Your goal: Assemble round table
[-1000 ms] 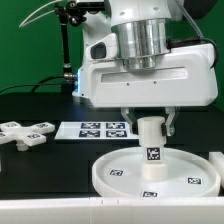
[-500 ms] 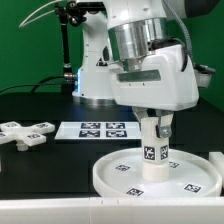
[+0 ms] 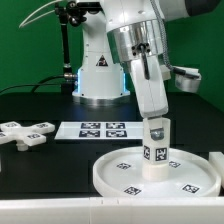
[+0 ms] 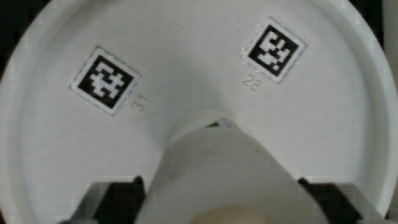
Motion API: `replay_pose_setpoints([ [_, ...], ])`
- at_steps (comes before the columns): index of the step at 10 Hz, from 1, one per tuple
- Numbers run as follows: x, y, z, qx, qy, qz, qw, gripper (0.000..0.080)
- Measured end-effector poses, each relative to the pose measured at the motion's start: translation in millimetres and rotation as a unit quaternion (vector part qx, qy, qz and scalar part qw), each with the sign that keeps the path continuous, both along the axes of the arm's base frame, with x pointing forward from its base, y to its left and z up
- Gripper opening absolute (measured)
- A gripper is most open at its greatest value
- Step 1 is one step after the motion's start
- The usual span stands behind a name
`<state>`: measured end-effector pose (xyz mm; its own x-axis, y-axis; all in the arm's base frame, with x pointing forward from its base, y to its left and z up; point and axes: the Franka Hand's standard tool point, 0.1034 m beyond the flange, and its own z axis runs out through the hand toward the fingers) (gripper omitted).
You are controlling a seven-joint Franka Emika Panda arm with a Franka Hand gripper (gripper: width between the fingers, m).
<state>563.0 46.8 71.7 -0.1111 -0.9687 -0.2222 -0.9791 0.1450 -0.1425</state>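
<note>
With the two-finger gripper clenched on the short thick white plastic cylinder leg, upright at the centre of the large rimmed white round disc, leg-fitting appears in hand; next, seat it fully before fetching the white cross-shaped foot.

One disc, lower right of the frame. One leg, upright on it. One cross foot, at the left edge. One marker board, left of centre. One arm with one gripper, coming from the top. In the wrist view, two tags show on the disc.
</note>
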Motion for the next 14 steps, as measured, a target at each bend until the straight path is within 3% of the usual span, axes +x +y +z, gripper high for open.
replay_pose_setpoints([
  [4, -0.1, -0.5, 0.0, -0.002, -0.003, 0.020, 1.000, 0.0409],
  [5, -0.3, -0.3, -0.3, -0.002, -0.003, 0.021, 1.000, 0.0482],
  [6, -0.7, 1.0, -0.1, -0.004, -0.002, 0.042, 0.999, 0.0613],
  [9, 4.3, 15.8, 7.5, -0.014, 0.006, 0.161, 0.987, 0.0647],
  [14, 3.9, 18.5, 7.1, -0.015, 0.006, 0.179, 0.984, 0.0649],
])
